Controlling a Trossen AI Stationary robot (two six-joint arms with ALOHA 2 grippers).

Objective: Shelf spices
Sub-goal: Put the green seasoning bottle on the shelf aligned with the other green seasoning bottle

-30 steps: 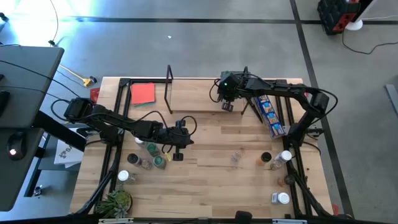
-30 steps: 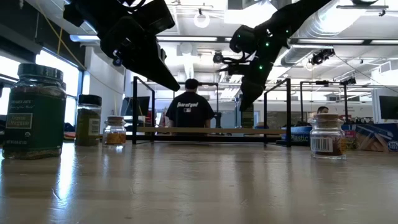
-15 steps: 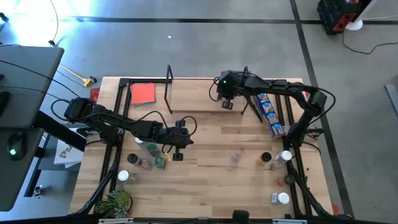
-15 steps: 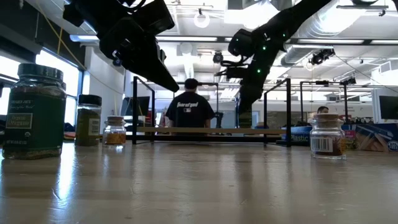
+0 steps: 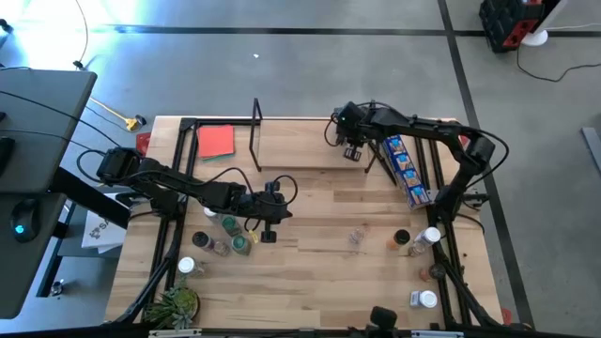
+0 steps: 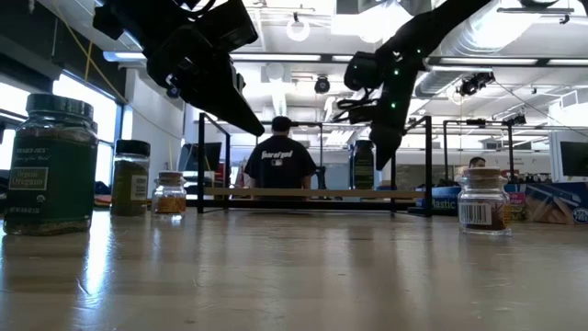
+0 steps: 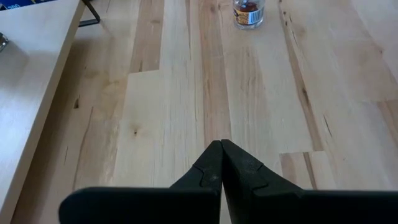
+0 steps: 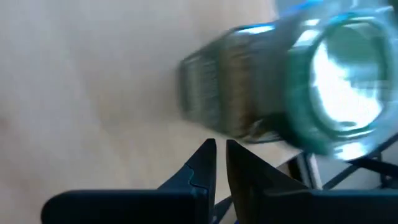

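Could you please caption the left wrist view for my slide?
Shut left gripper above the pale wooden table, small clear spice jar ahead.

Right arm slides right along the far shelf

The right gripper (image 5: 353, 150) has moved right over the shelf (image 5: 310, 148), from about the board's middle-right toward its right end frame, and now sits beside the blue package (image 5: 406, 169). In the low view it has shifted right too, uncovering a dark-capped jar (image 6: 364, 165) standing on the shelf, which it hid before. Its fingers are nearly closed and empty.
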